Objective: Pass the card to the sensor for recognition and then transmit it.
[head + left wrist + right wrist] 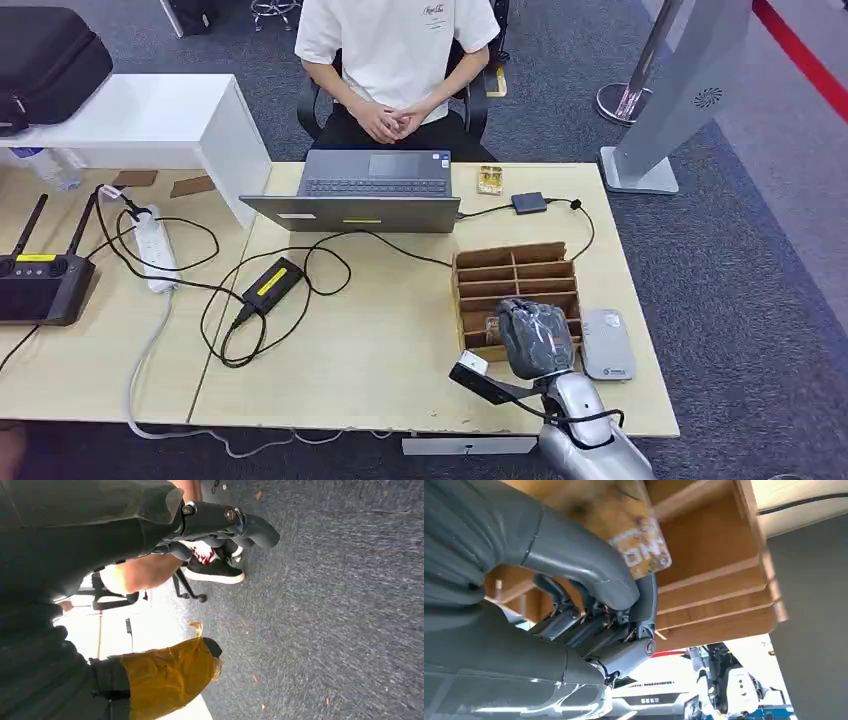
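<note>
Right robot hand [535, 337]: over the near compartments of the wooden rack [516, 268]; thumb and fingers [644, 600] pinch a card [641, 550], which lies in a rack compartment.
Left robot hand [220, 527]: hangs above grey carpet; fingers open, nothing seen in them.
Sensor [607, 343]: grey pad, flat on the bench [380, 330], just right of the rack.
Laptop [368, 190]: open, at the far edge, facing a seated person [395, 50].
Power strip [155, 248], black adapter [272, 283], cables: left of the rack.
</note>
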### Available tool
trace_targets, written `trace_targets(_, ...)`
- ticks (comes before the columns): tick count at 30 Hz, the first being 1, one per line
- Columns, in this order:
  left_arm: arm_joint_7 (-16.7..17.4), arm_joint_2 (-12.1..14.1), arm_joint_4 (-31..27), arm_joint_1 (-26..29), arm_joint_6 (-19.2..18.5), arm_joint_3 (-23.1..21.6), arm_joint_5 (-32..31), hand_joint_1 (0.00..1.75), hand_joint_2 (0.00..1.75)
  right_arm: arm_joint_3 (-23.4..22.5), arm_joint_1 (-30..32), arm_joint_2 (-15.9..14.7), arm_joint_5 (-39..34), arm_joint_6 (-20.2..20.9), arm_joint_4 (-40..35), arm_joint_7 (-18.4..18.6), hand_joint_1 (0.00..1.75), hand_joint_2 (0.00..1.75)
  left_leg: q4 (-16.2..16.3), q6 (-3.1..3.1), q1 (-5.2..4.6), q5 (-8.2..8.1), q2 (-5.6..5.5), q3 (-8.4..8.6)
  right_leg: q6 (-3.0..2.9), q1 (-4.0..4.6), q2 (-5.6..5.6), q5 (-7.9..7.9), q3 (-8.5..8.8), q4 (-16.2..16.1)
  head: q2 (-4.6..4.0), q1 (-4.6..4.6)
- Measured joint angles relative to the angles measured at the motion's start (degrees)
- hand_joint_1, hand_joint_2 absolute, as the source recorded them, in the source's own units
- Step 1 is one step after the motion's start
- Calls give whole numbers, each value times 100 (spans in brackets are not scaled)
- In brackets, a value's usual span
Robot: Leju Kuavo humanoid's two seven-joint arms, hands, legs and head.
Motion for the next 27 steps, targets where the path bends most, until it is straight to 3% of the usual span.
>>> trace_targets(27, -44, -7, 0, -3, 262, -153, 0, 0, 175, -7, 4, 0, -81, 39, -55, -46, 175, 175, 0, 0, 0, 0, 0, 1, 0, 0, 1, 0, 1, 0, 0, 0)
